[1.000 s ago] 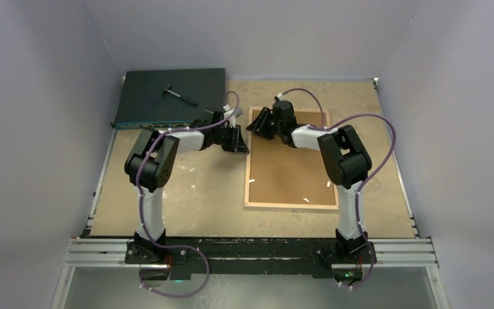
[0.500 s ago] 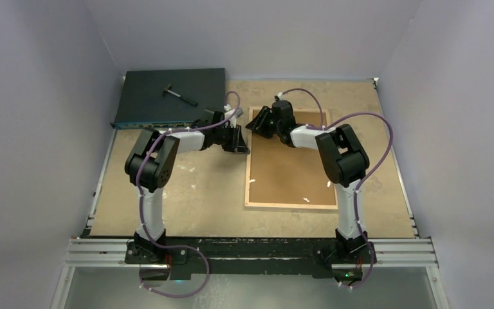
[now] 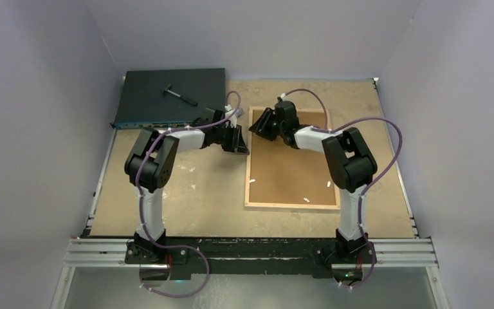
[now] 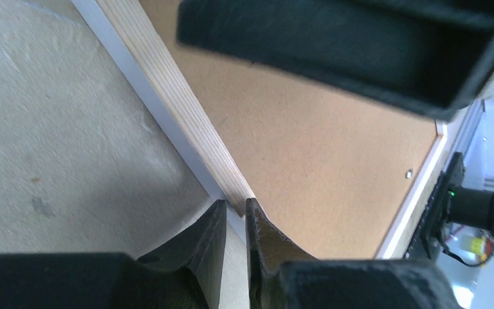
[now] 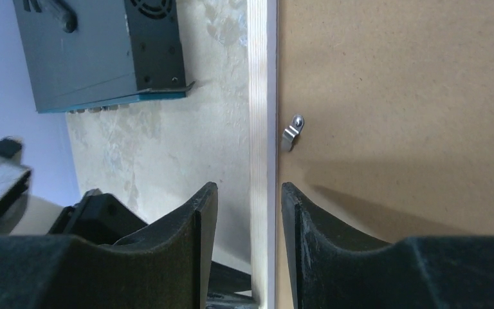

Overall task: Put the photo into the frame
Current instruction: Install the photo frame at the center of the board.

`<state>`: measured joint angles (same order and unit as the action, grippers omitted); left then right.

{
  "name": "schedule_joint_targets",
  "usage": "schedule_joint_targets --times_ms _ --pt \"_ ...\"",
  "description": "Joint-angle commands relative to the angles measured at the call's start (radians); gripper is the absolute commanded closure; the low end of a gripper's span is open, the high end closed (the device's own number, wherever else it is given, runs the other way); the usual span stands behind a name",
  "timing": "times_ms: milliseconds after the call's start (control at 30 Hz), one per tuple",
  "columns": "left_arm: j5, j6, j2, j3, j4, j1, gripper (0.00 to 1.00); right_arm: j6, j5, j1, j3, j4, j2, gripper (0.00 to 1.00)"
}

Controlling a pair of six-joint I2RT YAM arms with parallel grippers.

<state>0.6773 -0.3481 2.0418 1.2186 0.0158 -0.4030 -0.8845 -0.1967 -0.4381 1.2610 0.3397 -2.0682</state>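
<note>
Top view, setting: A thin rectangular frame (image 3: 291, 206) lies face down on a mottled beige counter (image 3: 186, 193), its light wood rim around a flat brown backing board (image 3: 289, 170).
Top view, background: A matte black box (image 3: 161, 103) sits at the far left corner, with a small dark tool (image 3: 179, 94) resting on its lid.
Top view, arms: Both arms bend at the elbow and reach in toward the far left part of the frame. The left end effector (image 3: 238, 143) is at the left rail, and the right end effector (image 3: 261, 123) is just inside the far left corner.
Left wrist view, grip: The left end effector (image 4: 235, 209) is pinched nearly closed, with the grained wood rail (image 4: 167, 90) running into the narrow gap between its black fingers. The fine-speckled board (image 4: 309, 167) is on one side and the rough counter (image 4: 51, 141) on the other.
Right wrist view, grip: The right end effector (image 5: 247, 206) stands about half open and straddles the pale rail (image 5: 262, 96) without gripping it. One finger is over the counter and the other over the board.
Right wrist view, detail: A small bent metal clip (image 5: 291, 134) is pinned to the board just beside the rail.
</note>
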Motion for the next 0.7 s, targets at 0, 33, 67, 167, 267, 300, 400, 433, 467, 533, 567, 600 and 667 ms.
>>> schedule_joint_targets --times_ms 0,33,67,167,267,300,400,433,467,533,567,600,667 --pt "0.079 0.027 -0.075 0.054 -0.119 0.035 0.83 0.088 0.126 0.001 0.004 -0.072 0.129 0.55" --pt "0.094 0.029 -0.091 0.06 -0.137 0.054 0.82 0.108 0.156 -0.006 0.02 -0.101 0.131 0.55" --pt "0.106 0.032 -0.107 0.063 -0.152 0.073 0.8 0.122 0.18 -0.013 0.036 -0.143 0.128 0.55" --pt "0.13 0.063 -0.159 0.077 -0.218 0.139 0.74 0.156 0.249 -0.048 0.093 -0.229 0.093 0.56" --pt "0.125 0.149 -0.203 0.12 -0.342 0.21 0.68 0.197 0.338 -0.1 0.159 -0.3 0.054 0.56" --pt "0.121 0.186 -0.216 0.13 -0.384 0.232 0.66 0.204 0.361 -0.115 0.182 -0.323 0.04 0.56" --pt "0.096 0.258 -0.254 0.14 -0.466 0.293 0.63 0.221 0.403 -0.147 0.226 -0.371 0.003 0.55" --pt "0.096 0.269 -0.263 0.139 -0.484 0.312 0.63 0.227 0.411 -0.153 0.234 -0.378 -0.006 0.55" --pt "0.098 0.285 -0.271 0.139 -0.506 0.332 0.63 0.235 0.421 -0.159 0.242 -0.382 -0.013 0.55" --pt "0.108 0.303 -0.287 0.134 -0.536 0.367 0.62 0.249 0.458 -0.174 0.262 -0.404 -0.031 0.55" --pt "0.111 0.306 -0.297 0.128 -0.543 0.385 0.62 0.256 0.471 -0.179 0.27 -0.413 -0.041 0.55" --pt "0.116 0.31 -0.308 0.12 -0.548 0.399 0.62 0.262 0.487 -0.185 0.281 -0.427 -0.052 0.55" --pt "0.12 0.32 -0.334 0.101 -0.556 0.42 0.62 0.264 0.517 -0.196 0.295 -0.452 -0.067 0.55"
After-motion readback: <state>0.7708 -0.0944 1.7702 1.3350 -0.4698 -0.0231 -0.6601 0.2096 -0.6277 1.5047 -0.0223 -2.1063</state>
